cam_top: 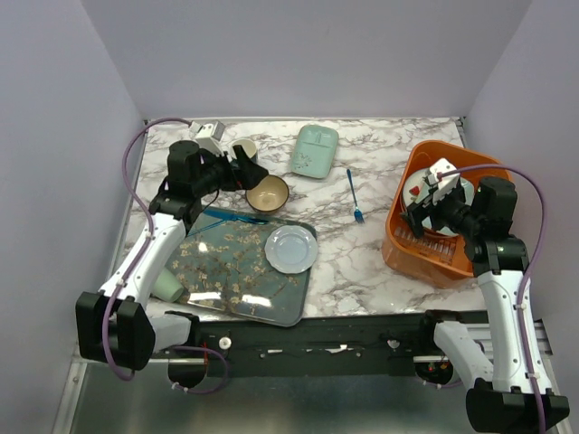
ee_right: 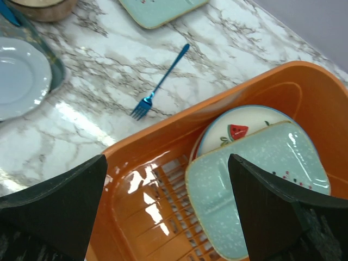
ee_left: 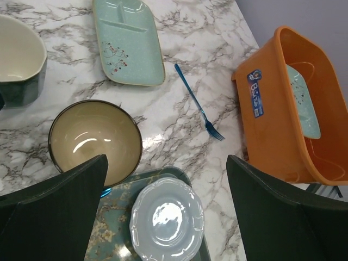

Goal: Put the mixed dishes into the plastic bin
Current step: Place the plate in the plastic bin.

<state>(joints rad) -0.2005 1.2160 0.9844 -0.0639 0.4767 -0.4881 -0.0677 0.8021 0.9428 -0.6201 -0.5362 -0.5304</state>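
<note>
– Top view?
– High behind the arm bases (cam_top: 308,348), looking down over the whole table (cam_top: 353,262).
– Wrist views?
– Close, tilted down; sharing the fork (ee_left: 198,103) and orange bin (ee_right: 179,122).

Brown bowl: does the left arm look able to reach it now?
Probably yes: the left gripper is open close above the brown bowl, with nothing on or over it.

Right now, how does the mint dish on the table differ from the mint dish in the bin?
The table dish lies flat on the marble top; the bin dish sits inside the orange bin. The table dish touches no other dish; the bin dish lies partly over a watermelon plate. Both are mint, rectangular, divided and face up.
</note>
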